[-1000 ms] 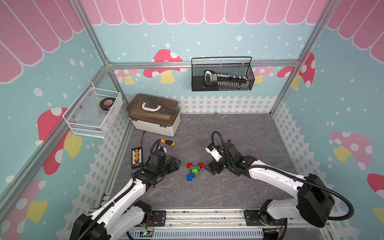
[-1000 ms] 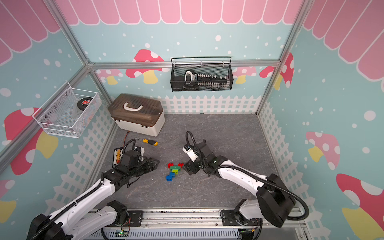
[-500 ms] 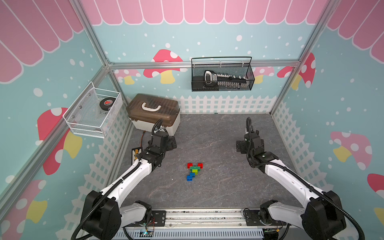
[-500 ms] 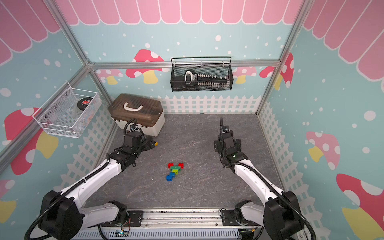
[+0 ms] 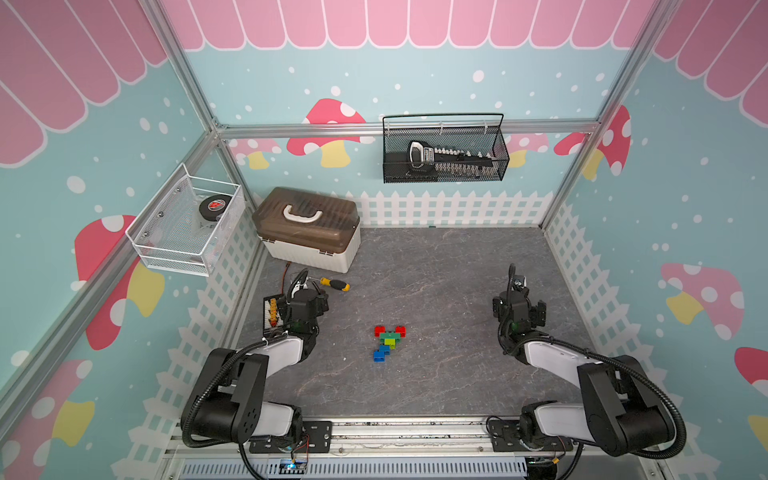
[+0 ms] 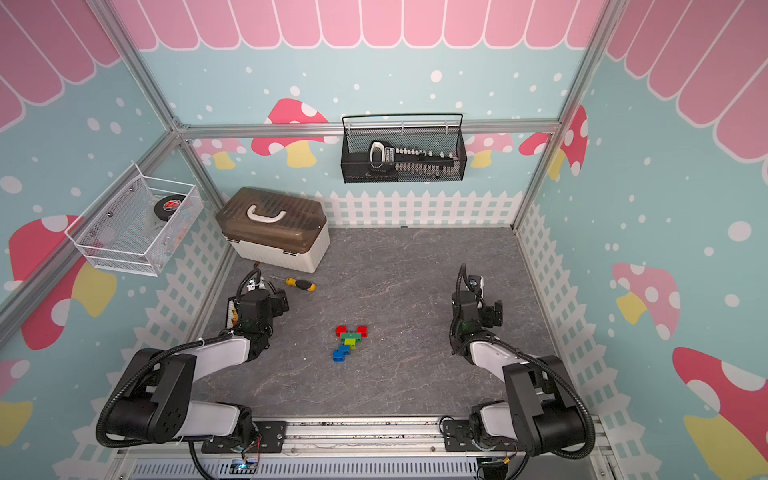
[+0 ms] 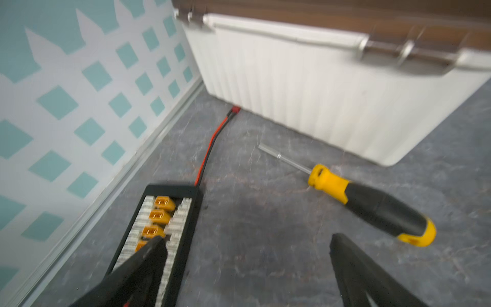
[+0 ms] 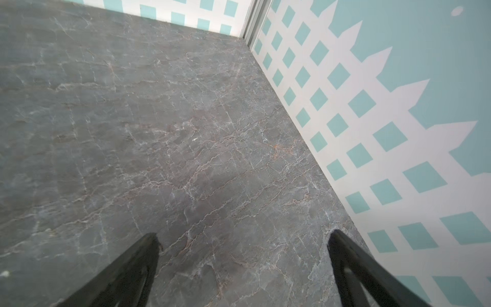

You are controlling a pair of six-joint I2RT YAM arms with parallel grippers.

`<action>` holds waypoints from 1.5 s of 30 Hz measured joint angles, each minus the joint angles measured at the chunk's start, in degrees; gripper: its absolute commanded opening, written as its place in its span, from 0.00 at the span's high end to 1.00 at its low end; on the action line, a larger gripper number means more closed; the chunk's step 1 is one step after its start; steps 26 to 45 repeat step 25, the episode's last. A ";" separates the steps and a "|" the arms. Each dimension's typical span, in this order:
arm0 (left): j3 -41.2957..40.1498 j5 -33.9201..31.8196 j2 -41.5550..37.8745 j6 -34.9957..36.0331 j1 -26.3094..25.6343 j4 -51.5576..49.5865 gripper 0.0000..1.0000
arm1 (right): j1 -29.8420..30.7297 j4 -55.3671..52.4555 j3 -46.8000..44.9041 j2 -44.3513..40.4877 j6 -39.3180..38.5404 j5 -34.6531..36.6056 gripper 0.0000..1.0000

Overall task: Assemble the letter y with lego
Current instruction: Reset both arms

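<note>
1. Worktop (image 5: 436, 270): the grey slab is carrying everything. The toolbox (image 5: 307, 228) is sitting in a far corner and is serving as the ref. point below.
2. L gripper (image 7: 247, 239): is hanging just in front of the toolbox, jaws spread wide, nothing btwn them.
3. R gripper (image 8: 243, 235): is hanging well apart from the toolbox, by the opposite side wall. Its jaws are also spread, pinching nothing, w/ only bare slab below.
4. Connector board (image 7: 159, 234): is lying near the toolbox front, along the wall. One L finger is overlapping it in the wrist view; touching or not, can't tell.
5. Screwdriver (image 5: 335, 284): is lying just in front of the toolbox, beside the L gripper and apart from it.
6. Letter y (image 5: 388, 341): is lying flat, well apart from the toolbox, toward the robot base, roughly midway btwn the arms, w/ nothing touching it.
7. Lego bricks (image 6: 351, 343): red is capping both arm tips, dk-green + lime are filling the middle, blue is forming the tail. Seams are too small to check.
8. Judgement: the build is looking done, so the step in hand is prob. parking. Doing it well = leaving wide clearance round the y, lifting before swinging, and not clipping the screwdriver or board w/ the L arm.
</note>
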 measured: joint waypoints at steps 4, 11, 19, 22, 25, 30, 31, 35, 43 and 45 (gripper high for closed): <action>-3.48 2.58 6.54 1.84 0.98 13.07 0.02 | -1.84 15.74 -4.59 4.13 -3.58 -4.20 0.01; -1.88 5.29 7.23 2.49 1.90 14.80 0.01 | -5.77 24.15 -4.46 11.30 -5.14 -12.20 0.01; -1.55 5.68 7.23 2.51 2.23 15.19 0.01 | -6.01 26.25 -4.07 11.17 -5.18 -14.03 0.01; -1.55 5.66 7.23 2.51 2.21 15.39 0.01 | -6.01 26.18 -3.78 11.17 -5.16 -14.49 0.01; -1.55 5.53 7.23 2.51 2.14 15.65 0.01 | -6.03 26.21 -3.61 11.17 -5.14 -14.91 0.01; -1.55 5.53 7.23 2.51 2.14 15.65 0.01 | -6.03 26.21 -3.61 11.17 -5.14 -14.91 0.01; -1.55 5.53 7.23 2.51 2.14 15.65 0.01 | -6.03 26.21 -3.61 11.17 -5.14 -14.91 0.01; -1.55 5.53 7.23 2.51 2.14 15.65 0.01 | -6.03 26.21 -3.61 11.17 -5.14 -14.91 0.01; -1.55 5.53 7.23 2.51 2.14 15.65 0.01 | -6.03 26.21 -3.61 11.17 -5.14 -14.91 0.01; -1.55 5.53 7.23 2.51 2.14 15.65 0.01 | -6.03 26.21 -3.61 11.17 -5.14 -14.91 0.01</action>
